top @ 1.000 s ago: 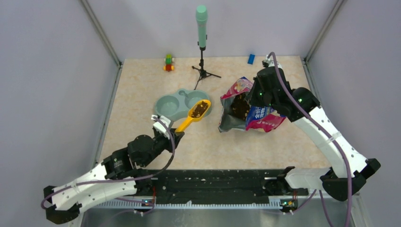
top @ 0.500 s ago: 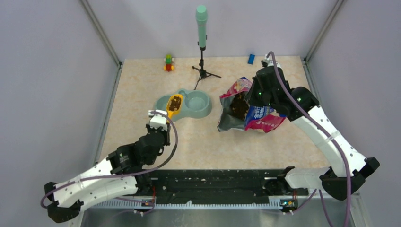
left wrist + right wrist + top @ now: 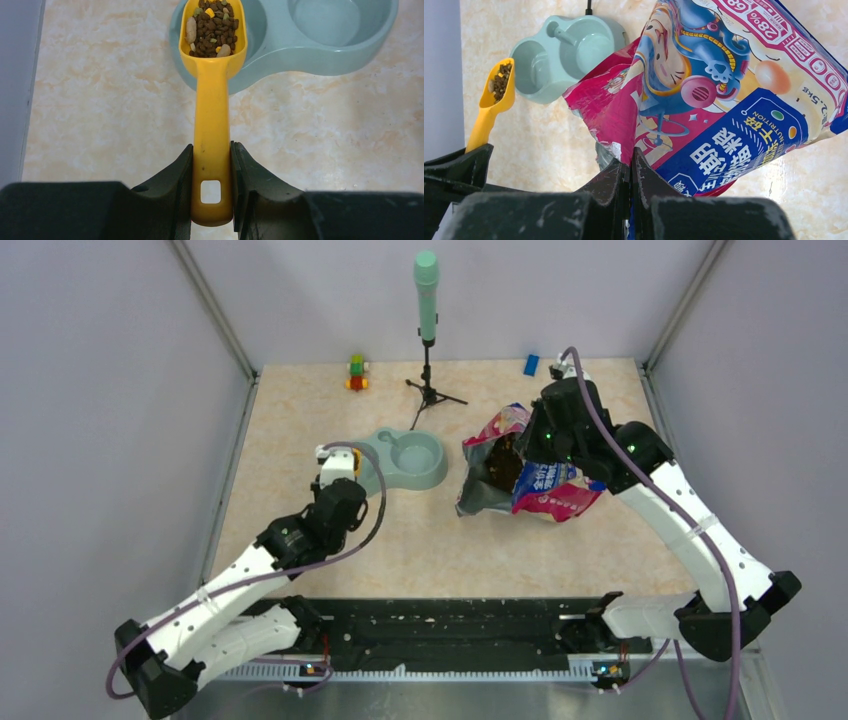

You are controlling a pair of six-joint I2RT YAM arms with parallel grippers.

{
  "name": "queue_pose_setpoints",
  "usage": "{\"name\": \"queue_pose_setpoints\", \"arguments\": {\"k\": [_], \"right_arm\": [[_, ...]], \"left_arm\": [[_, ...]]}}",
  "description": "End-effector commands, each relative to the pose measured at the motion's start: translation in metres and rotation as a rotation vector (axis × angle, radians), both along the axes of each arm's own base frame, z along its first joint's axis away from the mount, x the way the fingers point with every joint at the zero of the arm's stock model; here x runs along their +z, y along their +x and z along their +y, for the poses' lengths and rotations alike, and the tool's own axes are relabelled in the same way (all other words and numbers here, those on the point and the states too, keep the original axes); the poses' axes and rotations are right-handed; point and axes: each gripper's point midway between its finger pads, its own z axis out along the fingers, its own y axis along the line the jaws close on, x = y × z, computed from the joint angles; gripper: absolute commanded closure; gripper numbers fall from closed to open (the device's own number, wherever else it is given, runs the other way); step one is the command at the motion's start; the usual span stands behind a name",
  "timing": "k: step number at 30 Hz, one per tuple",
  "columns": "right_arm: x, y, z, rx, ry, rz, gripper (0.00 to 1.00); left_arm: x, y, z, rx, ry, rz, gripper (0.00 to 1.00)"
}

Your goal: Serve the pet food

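- The beige marbled table filled the booth floor between grey walls.
- The right arm reached to the far right, and the right gripper was pinched shut on the torn top edge of the cat food bag, holding that edge up off the table.
- The left arm stretched toward the bowl, and the left gripper was clamped on the near end of the scoop's handle, one finger on each side.
- The pink, blue and silver cat food bag lay right of centre, its open mouth facing left.
- The pale green double bowl sat left of the bag, close to it.
- A green microphone stood on a black tripod at the far edge.
- The orange-yellow scoop was held about level, its head over the near-left rim of the bowl's left compartment.
- The pet food, dark brown kibble with a few pale and yellow bits, filled the scoop's head; more showed dark inside the bag's mouth.
- A small coloured toy and a blue block lay by the far edge.
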Motion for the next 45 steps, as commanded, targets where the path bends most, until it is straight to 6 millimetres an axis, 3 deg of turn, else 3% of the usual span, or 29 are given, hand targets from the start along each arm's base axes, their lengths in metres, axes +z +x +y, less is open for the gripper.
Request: {"name": "queue_pose_setpoints", "arguments": {"k": [1, 5, 18, 36, 45], "right_arm": [[0.048, 0.003, 0.018, 0.06, 0.139, -0.117, 1.0], [0.048, 0.001, 0.016, 0.059, 0.14, -0.122, 1.0], [0.044, -0.008, 0.009, 0.061, 0.143, -0.127, 1.0], [0.042, -0.012, 0.005, 0.061, 0.135, -0.131, 1.0], [0.039, -0.015, 0.003, 0.061, 0.136, -0.129, 1.0]], "left_arm": [[0.022, 0.014, -0.017, 0.012, -0.101, 0.002, 1.0], [0.022, 0.018, -0.027, 0.008, -0.128, 0.032, 1.0], [0.003, 0.029, -0.016, 0.142, -0.119, 0.132, 1.0], [-0.003, 0.042, -0.016, 0.184, -0.067, 0.307, 1.0], [0.004, 0.049, -0.018, 0.215, -0.094, 0.391, 1.0]]}}
